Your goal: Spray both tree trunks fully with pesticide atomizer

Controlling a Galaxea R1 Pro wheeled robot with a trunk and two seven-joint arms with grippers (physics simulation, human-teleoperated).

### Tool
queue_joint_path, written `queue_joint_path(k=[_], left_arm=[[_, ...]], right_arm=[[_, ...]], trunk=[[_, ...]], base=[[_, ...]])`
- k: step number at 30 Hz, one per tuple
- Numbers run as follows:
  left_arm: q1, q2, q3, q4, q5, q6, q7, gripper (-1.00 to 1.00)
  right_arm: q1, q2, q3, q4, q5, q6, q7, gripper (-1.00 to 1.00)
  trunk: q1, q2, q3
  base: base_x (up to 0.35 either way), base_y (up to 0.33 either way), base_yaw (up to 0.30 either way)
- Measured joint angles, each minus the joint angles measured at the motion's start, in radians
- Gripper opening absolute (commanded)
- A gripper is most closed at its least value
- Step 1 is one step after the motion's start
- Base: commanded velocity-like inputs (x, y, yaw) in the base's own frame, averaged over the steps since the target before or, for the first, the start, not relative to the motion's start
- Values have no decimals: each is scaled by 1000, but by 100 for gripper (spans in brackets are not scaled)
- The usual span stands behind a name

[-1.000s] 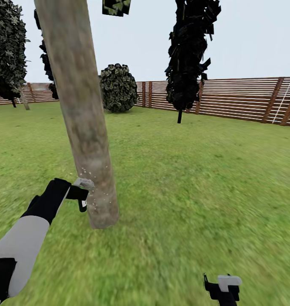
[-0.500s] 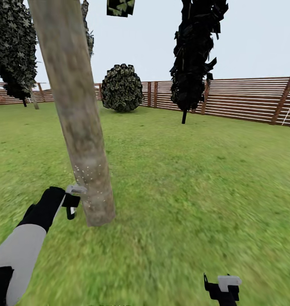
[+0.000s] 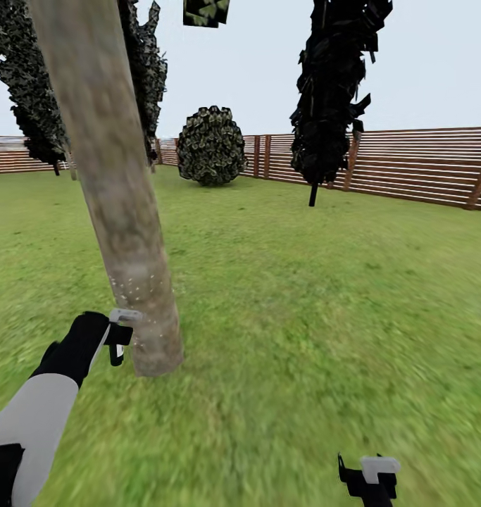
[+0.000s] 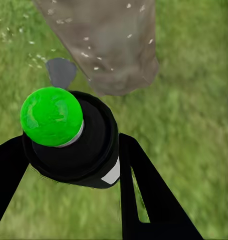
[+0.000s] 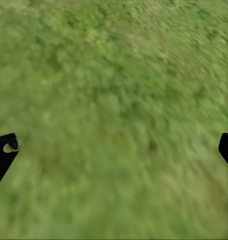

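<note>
A thick pale mottled tree trunk (image 3: 117, 204) rises from the grass on the left, leaning slightly. White spray specks (image 3: 138, 289) dot its lower part. My left gripper (image 3: 117, 339) is just left of the trunk's foot, shut on the pesticide atomizer (image 3: 122, 318). In the left wrist view the atomizer (image 4: 73, 150) is a black body with a bright green cap, held between the two black fingers (image 4: 144, 195) of my left gripper (image 4: 68, 145), with the speckled trunk (image 4: 108, 45) right ahead. My right gripper (image 3: 370, 480) hangs low over the grass, open and empty (image 5: 116, 147).
Green lawn (image 3: 325, 296) stretches to a brown slat fence (image 3: 423, 165). A near-black cypress (image 3: 335, 91) stands right of centre and a round dark bush (image 3: 212, 144) stands by the fence. A dark leafy crown (image 3: 29, 84) shows behind the trunk at far left.
The whole picture has slid, so the camera has moved. Relative to the trunk, my left gripper with the atomizer has shifted a little down. The right gripper has not moved.
</note>
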Motion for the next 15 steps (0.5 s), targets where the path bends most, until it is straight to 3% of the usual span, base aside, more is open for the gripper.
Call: queue_joint_path(k=[3, 11, 15], left_arm=[[0, 0, 0, 0, 0, 0, 1, -100], [0, -2, 1, 0, 3, 0, 1, -100], [8, -46, 1, 16, 1, -3, 15, -100]], right_arm=[[0, 0, 0, 0, 0, 0, 0, 100], [0, 0, 0, 0, 0, 0, 0, 100], [0, 0, 0, 0, 0, 0, 0, 100]], trunk=[[0, 0, 0], [0, 0, 0], [0, 0, 0]], base=[[138, -275, 116], [138, -275, 266], [138, -275, 141]])
